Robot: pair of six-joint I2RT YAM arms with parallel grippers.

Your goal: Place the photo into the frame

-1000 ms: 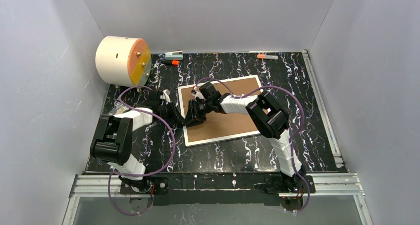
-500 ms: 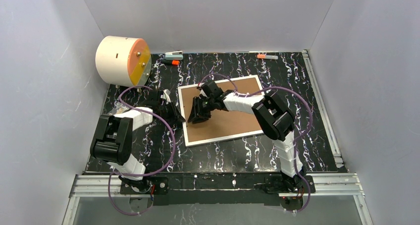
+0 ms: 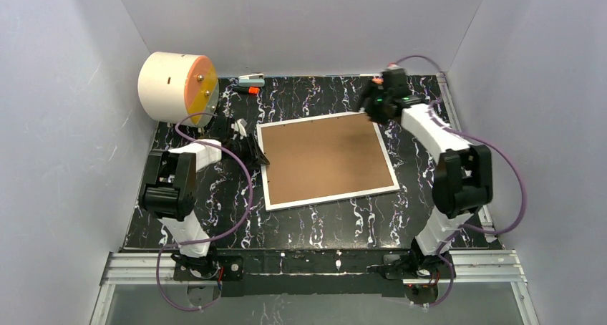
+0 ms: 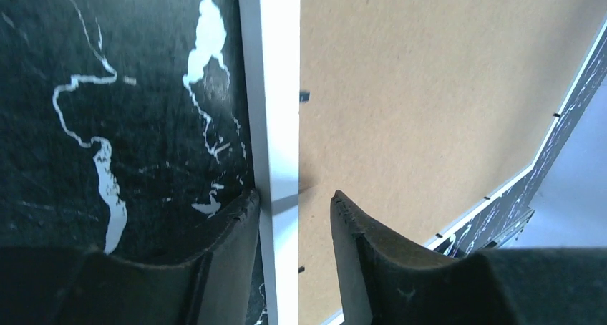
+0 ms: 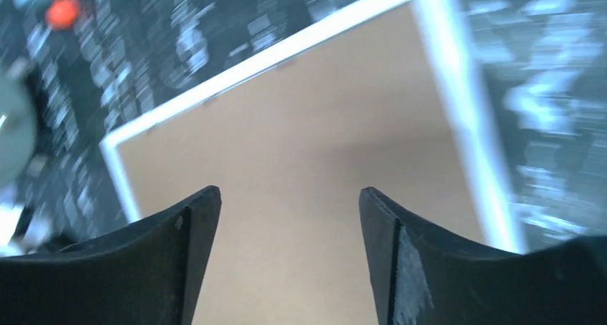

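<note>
My left gripper (image 4: 295, 196), jaws apart, straddles the white edge of the frame (image 3: 326, 160); my right gripper (image 5: 290, 196) gapes empty at its far right corner.

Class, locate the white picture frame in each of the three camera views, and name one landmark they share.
Top external: the frame lies centre, brown back up.
Left wrist: its white edge runs up the middle, back filling the right.
Right wrist: the frame fills the centre, blurred.
Shared landmark: the black marbled tabletop.
</note>
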